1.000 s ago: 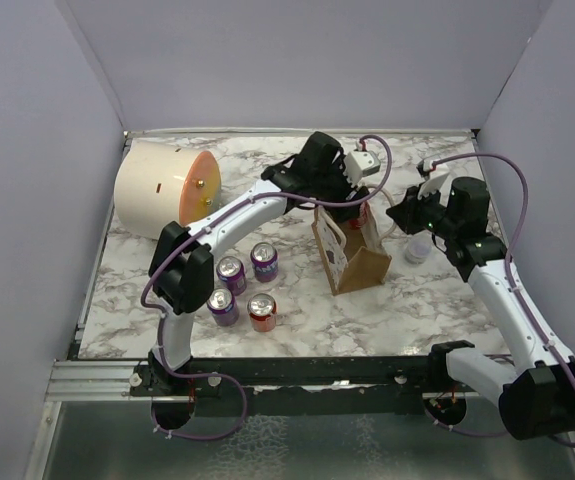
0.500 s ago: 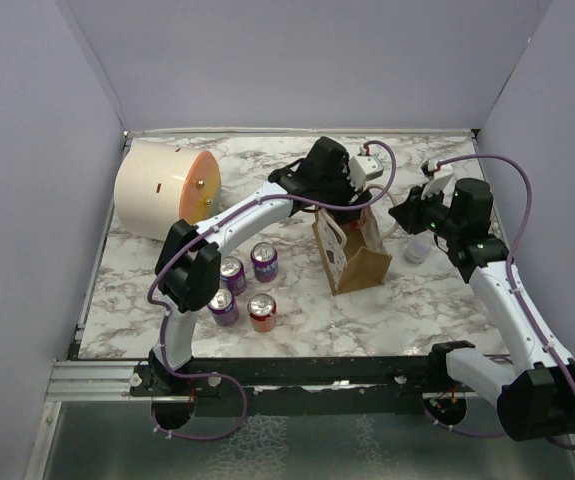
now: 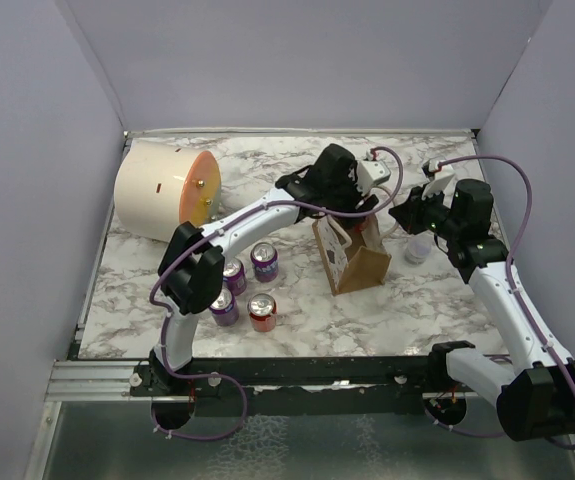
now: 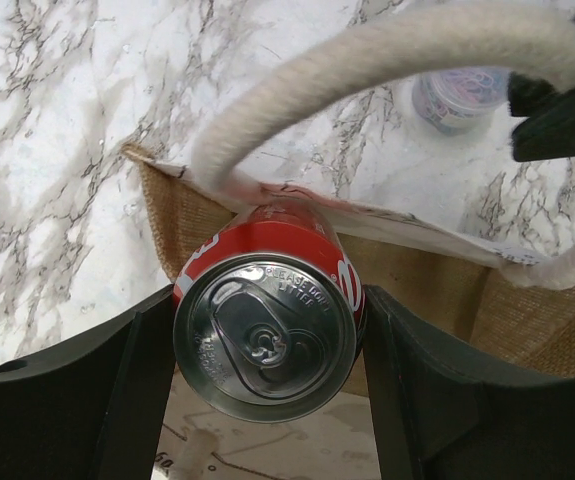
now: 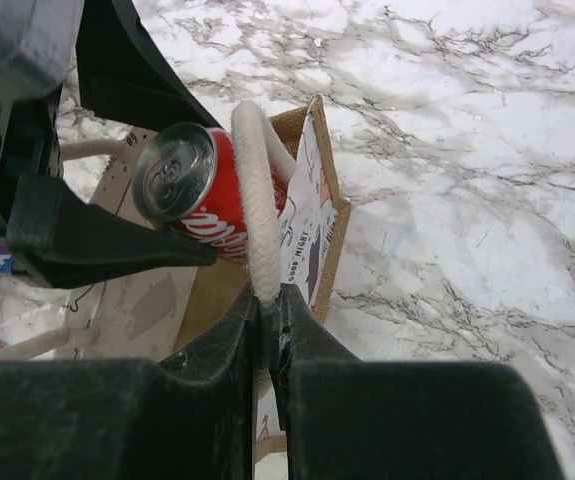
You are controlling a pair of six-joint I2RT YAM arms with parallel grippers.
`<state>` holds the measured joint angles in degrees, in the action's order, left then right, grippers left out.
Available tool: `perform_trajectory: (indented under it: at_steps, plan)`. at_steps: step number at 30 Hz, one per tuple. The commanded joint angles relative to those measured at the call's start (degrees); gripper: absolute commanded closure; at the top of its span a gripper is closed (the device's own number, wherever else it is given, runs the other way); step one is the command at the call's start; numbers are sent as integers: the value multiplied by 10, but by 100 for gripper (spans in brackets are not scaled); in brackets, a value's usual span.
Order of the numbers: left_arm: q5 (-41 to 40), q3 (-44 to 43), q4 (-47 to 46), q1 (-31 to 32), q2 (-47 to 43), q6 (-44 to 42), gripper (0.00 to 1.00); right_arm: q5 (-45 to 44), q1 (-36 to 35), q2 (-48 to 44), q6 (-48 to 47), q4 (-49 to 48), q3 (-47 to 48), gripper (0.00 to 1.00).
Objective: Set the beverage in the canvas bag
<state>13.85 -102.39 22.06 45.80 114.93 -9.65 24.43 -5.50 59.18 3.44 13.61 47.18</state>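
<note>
The beverage, a red can [image 4: 264, 335], is clamped between the black fingers of my left gripper [image 4: 267, 312], top toward the camera. It hangs tilted over the open mouth of the brown canvas bag [image 3: 359, 262], its lower part past the bag's rim [image 4: 417, 270]. My right gripper [image 5: 265, 300] is shut on one white rope handle [image 5: 255, 190] and holds it up beside the can [image 5: 192, 185]. In the top view the left gripper [image 3: 352, 200] sits above the bag's far end, with the right gripper [image 3: 407, 213] just to its right.
A big cream cylinder with an orange face [image 3: 165, 190] lies at the back left. Several cans [image 3: 247, 285] stand left of the bag. A small white container [image 3: 419, 248] stands right of the bag. Grey walls close in the table.
My left gripper has moved to the right with the can, further over the bag's opening. The right gripper has kept its hold on the handle and barely shifted.
</note>
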Motion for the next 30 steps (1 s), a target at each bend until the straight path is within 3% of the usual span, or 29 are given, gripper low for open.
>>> perform_trajectory:
  at_steps: [1, 8, 17, 30]
  plan:
    - [-4, 0, -10, 24, -40, -30, 100, 18, 4, -3, 10, -12, -8, 99]
    - [-34, 5, -1, 62, -67, -64, 100, 22, 4, -3, 10, -12, -6, 99]
    - [-70, 12, -9, 65, -84, -69, 100, 23, 4, -8, 10, -15, -10, 99]
    - [-2, 57, -3, 67, -95, -24, 100, 20, 10, -11, 10, -14, -11, 99]
